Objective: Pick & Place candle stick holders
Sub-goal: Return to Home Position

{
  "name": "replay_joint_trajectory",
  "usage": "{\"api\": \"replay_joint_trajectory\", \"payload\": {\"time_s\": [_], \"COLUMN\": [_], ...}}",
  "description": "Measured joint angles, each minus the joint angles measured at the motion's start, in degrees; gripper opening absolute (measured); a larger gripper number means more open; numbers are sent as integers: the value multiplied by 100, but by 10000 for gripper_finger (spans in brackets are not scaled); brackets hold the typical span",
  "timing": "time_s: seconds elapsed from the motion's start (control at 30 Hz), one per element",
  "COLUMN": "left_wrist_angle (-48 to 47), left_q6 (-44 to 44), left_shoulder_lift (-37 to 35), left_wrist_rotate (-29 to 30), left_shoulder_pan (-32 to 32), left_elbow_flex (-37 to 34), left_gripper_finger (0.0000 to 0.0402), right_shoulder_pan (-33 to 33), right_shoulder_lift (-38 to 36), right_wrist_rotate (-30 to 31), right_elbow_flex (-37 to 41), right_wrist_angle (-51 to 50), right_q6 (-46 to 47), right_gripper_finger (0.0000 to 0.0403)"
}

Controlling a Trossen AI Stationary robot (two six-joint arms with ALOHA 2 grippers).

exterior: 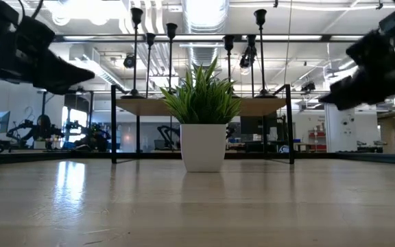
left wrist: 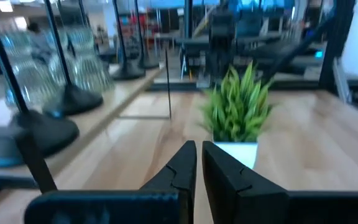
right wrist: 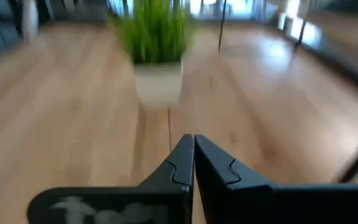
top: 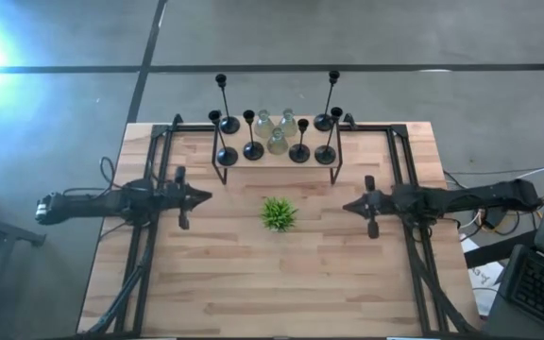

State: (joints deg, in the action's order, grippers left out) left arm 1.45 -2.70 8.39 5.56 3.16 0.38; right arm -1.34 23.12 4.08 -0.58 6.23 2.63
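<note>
Facing inward: left hand (top: 207,196), right hand (top: 347,205)

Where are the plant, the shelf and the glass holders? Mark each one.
Plant (top: 278,214): high view, centre of the leaves.
Shelf (exterior: 273,107): low view, bare board right of the plant.
Glass holders (top: 278,142): high view, body of the front one.

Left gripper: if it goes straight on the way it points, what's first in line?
Most likely the potted plant: it stands nearly dead ahead of the left gripper, nothing between them. It sits slightly off the line, so it may only brush the leaves.
</note>
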Motion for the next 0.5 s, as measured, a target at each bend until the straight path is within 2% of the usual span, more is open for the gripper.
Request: {"api": "replay_joint_trajectory", "payload": {"time_s": [0.07, 0.33, 0.5], "left_wrist_angle": [-19, -55, -63], "left_q6": [4, 9, 13], "left_shoulder_lift": [-181, -798, -838], "left_wrist_rotate": [2, -12, -13], "left_shoulder_pan": [0, -4, -11], "left_elbow_flex": [-2, -4, -4], "left_gripper_finger": [32, 32, 32], "right_shoulder_pan": [4, -17, -15], "right_shoulder_lift": [-207, -937, -1684], "right_wrist_rotate": [-49, -245, -247], "right_elbow_flex": [-4, 2, 2], "right_wrist_angle": [-510, -566, -560], "right_q6": [-14, -4, -4], "right_gripper_finger": [9, 9, 9]}}
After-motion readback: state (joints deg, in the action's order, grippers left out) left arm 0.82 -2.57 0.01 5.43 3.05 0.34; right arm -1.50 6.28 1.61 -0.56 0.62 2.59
